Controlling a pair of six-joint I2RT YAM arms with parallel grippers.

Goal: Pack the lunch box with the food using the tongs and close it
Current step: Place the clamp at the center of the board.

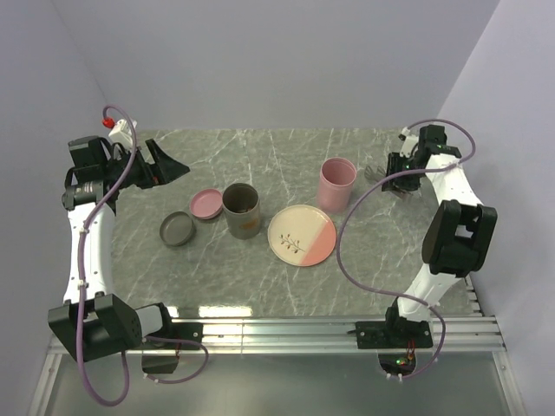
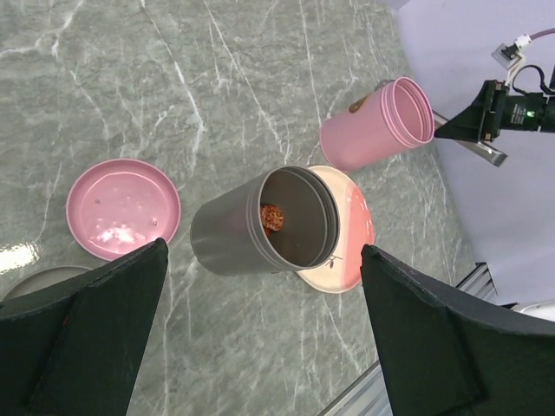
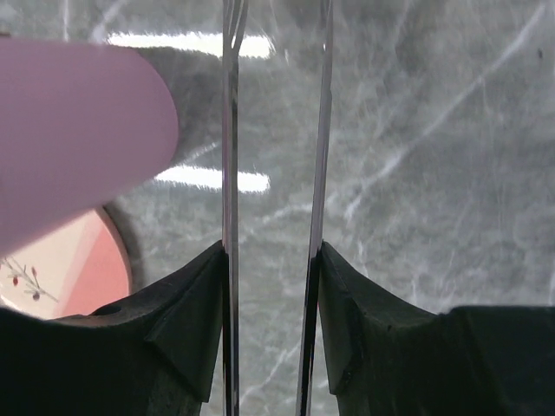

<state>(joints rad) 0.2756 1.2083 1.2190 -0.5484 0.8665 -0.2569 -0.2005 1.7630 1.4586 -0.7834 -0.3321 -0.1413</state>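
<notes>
Tongs (image 3: 230, 173) clamped in right gripper (image 3: 270, 260), long axis straight ahead, tips beside the pink container (image 1: 336, 184) (left gripper (image 1: 171, 166) wide apart)

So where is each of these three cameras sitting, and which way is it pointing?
Top camera: fixed above and behind, looking down on the table; the whole left arm and right arm show, out to the left gripper and right gripper.
Left wrist camera: rides the left arm, looking down between its open fingers at the grey cup with food inside.
Right wrist camera: rides the right arm, looking along the tongs clamped between its fingers.
Shared: all three see the pink cup and the plate.
</notes>
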